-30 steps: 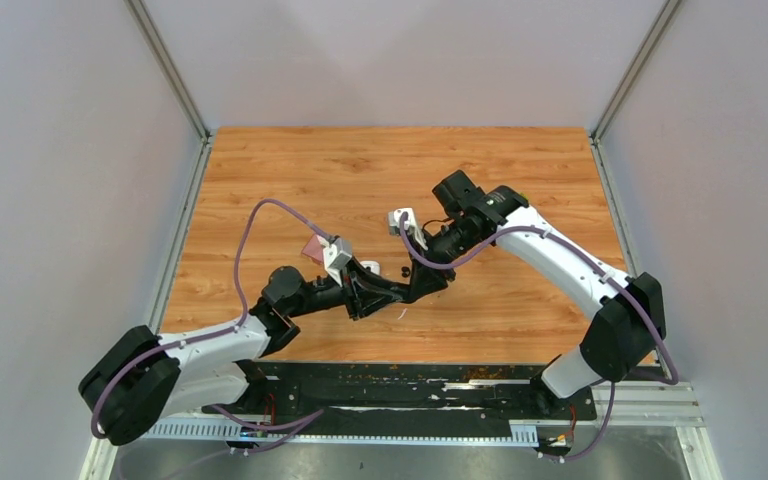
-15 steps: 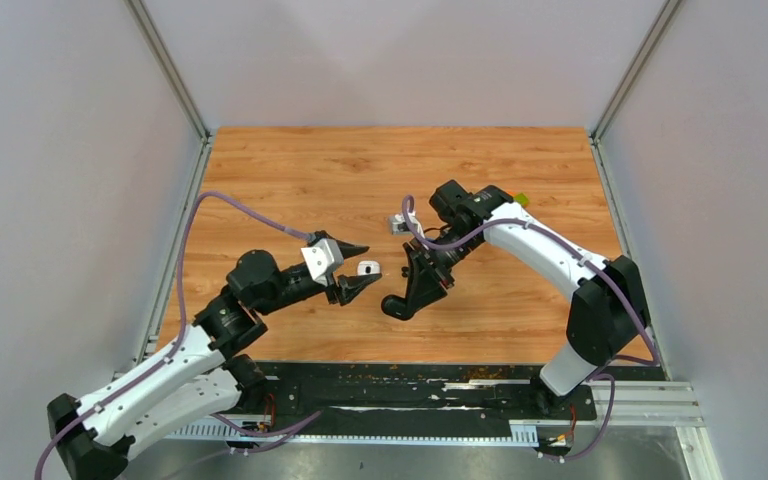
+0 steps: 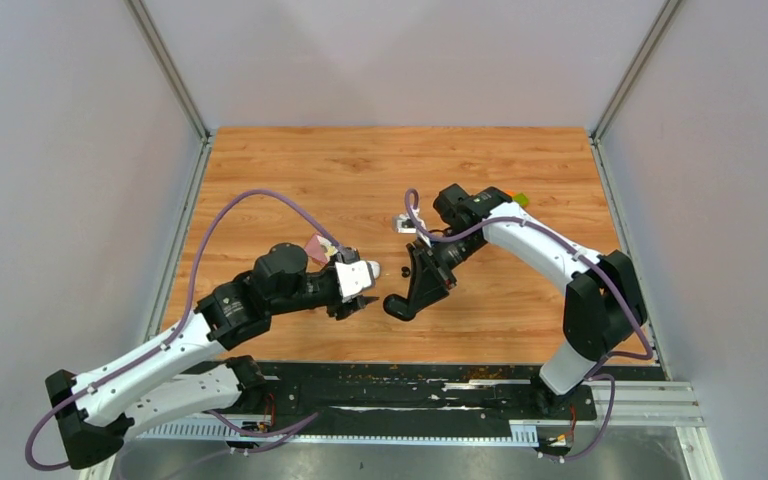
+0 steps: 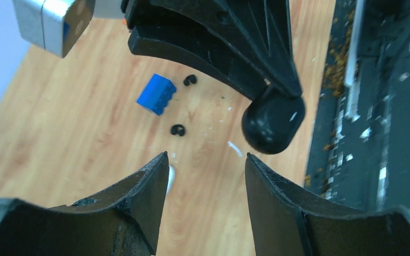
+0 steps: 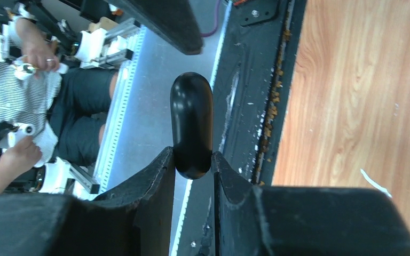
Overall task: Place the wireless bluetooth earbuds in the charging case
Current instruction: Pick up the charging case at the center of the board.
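Table: wood-grain, carrying all loose items.

Left gripper: its fingers are standing well apart and holding nothing. It is pointing at the right gripper across a short gap.

Right gripper: it is clamping the case between both fingers. The fingers are pinching one rounded end, and most of the body is projecting past the fingertips.

Case: black, smooth and oblong. No opening or lid seam is showing in any view. In the left wrist view it is hanging ahead of the left gripper, on the side of that gripper's right finger, and touching neither finger.

Block: blue, lying on the table ahead of the left gripper, beyond its left finger and apart from it.

Earbuds: two, both black, both lying on the table outside the case. The near earbud is sitting just ahead of the left gripper's opening, between that gripper and the block. The far earbud is lying just beside the block, under the right gripper's finger.

Sliver: thin and white, lying on the table between the near earbud and the case.
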`<state>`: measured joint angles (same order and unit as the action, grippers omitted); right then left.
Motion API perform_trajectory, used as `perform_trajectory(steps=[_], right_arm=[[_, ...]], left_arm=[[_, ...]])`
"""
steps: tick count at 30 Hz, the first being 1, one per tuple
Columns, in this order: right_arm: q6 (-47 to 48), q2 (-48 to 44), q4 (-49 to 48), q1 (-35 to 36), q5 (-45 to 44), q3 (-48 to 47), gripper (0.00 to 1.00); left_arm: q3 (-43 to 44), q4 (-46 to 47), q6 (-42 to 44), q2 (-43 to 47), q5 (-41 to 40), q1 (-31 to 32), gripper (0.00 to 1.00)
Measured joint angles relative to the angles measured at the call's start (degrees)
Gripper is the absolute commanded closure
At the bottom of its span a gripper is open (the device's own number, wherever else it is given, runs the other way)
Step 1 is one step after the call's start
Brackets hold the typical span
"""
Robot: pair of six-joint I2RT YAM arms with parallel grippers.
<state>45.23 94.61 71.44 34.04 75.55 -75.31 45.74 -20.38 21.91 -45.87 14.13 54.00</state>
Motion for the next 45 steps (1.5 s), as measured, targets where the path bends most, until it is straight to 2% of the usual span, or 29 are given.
perform_trajectory(steps=[5,8,12,15,20,24,28,34,45], right_arm=[[-2.2,-2.4,-3.1,-0.1,-8.9,0.0,0.96],[-2.5,-6.2,-5.1,-0.1,-17.6,0.0,0.96],[-1.1,-12.5,-6.6,-0.1,-28.9,-0.3,0.96],[0.5,-13.7,-6.6,-0.2,-33.7,-1.6,0.95],[1.9,-13.6,-6.5,-0.2,-37.1,-2.2,0.95],[3.3,-13.5,-5.7,-0.2,-39.2,-3.0,0.95],[5.2,-13.5,-4.7,-0.5,-40.1,-3.5,0.95],[7.0,-13.8,-3.0,-0.5,-40.2,-3.5,0.95],[8.3,-13.9,1.2,-2.3,-39.9,-6.6,0.95]], left_arm=[[-1.4,4.0,-16.9,1.1,-0.9,0.0,0.36],[-7.0,11.9,-27.1,3.5,0.0,0.0,0.36],[-19.6,29.3,-35.2,3.5,3.9,0.0,0.37],[-23.8,39.2,-35.9,-3.1,5.5,0.0,0.39],[-19.8,50.5,-34.9,-20.3,10.6,0.0,0.43],[-17.7,59.7,-35.6,-26.8,12.9,0.0,0.43],[-17.6,65.0,-35.6,-28.5,13.6,0.0,0.45],[-17.6,69.4,-35.6,-28.8,13.9,0.2,0.43],[-18.5,70.0,-35.9,-28.8,14.3,0.3,0.41]])
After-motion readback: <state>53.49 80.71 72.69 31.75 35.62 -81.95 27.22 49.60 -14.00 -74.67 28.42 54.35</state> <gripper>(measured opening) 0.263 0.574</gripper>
